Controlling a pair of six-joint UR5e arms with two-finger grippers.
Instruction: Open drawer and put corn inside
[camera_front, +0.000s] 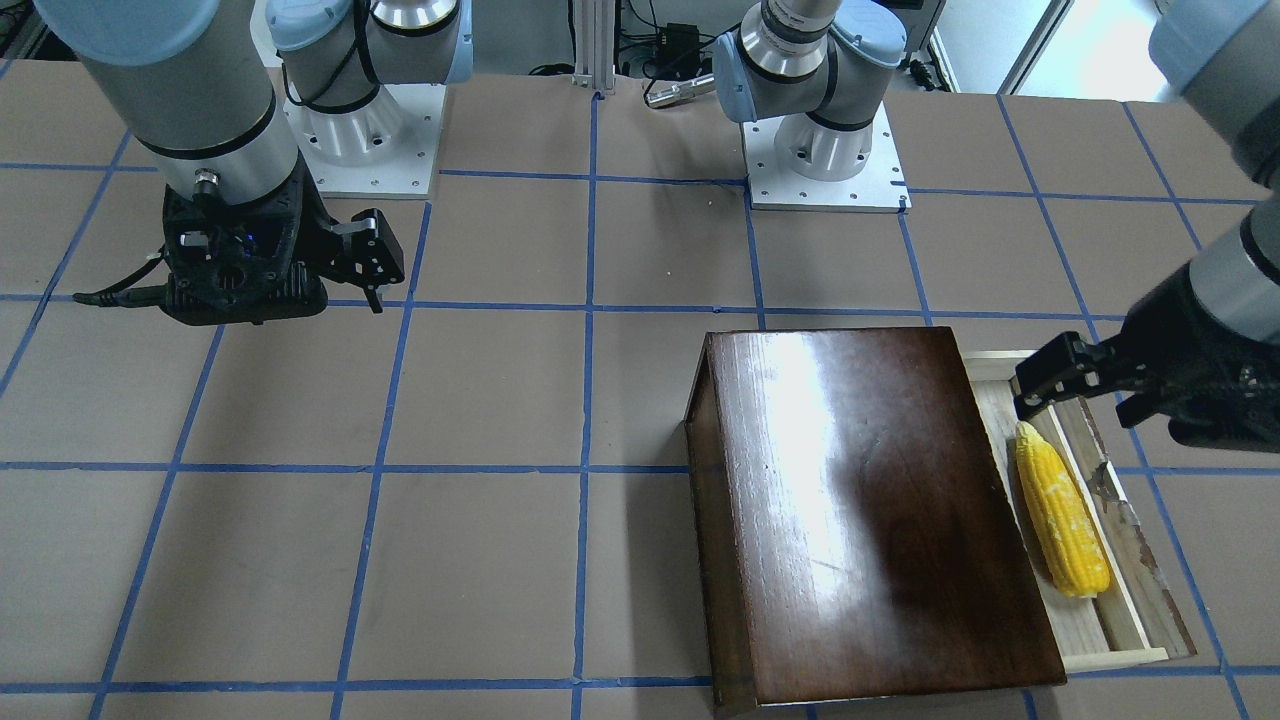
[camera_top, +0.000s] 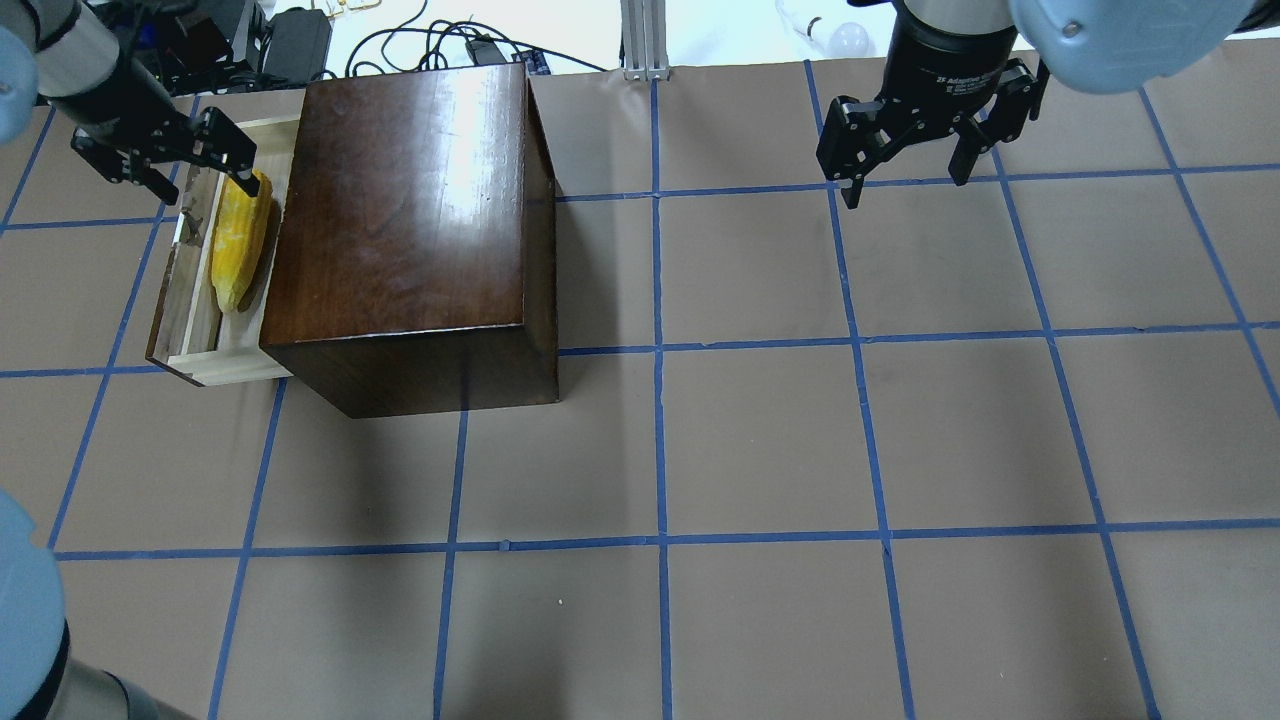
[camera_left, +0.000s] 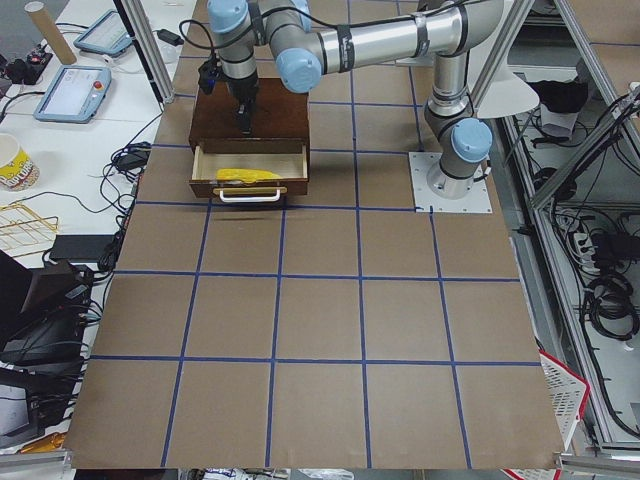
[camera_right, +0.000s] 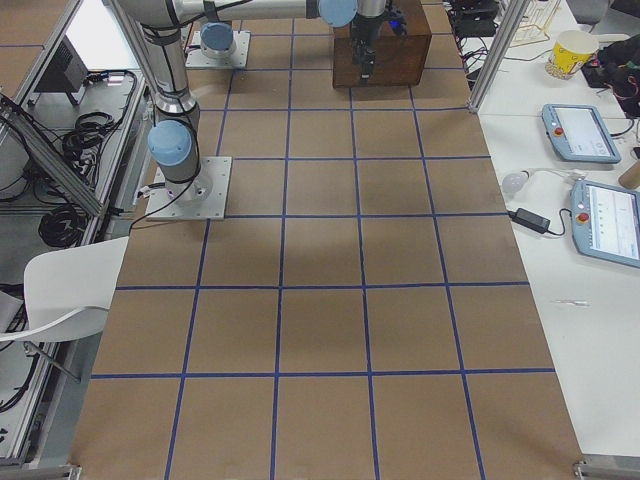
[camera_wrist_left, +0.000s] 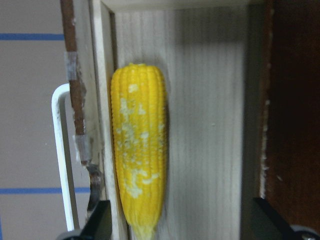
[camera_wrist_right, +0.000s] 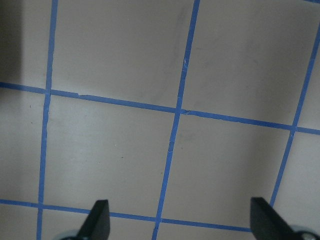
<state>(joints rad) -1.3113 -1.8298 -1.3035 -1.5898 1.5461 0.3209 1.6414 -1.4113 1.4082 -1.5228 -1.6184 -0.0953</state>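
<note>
The drawer (camera_top: 196, 330) stands pulled out of the dark-brown cabinet (camera_top: 410, 210) at the table's far left. The yellow corn (camera_top: 240, 240) lies flat inside it along its length, and also shows in the front view (camera_front: 1062, 525) and the left wrist view (camera_wrist_left: 139, 155). My left gripper (camera_top: 205, 190) is open and empty, hovering over the corn's tapered end at the drawer's near end. My right gripper (camera_top: 910, 190) is open and empty above bare table at the far right, well away from the cabinet.
The drawer's white handle (camera_wrist_left: 62, 160) sticks out from its scuffed front panel. The table is brown paper with a blue tape grid (camera_wrist_right: 175, 110). Both arm bases (camera_front: 825, 150) stand at the robot's edge of the table.
</note>
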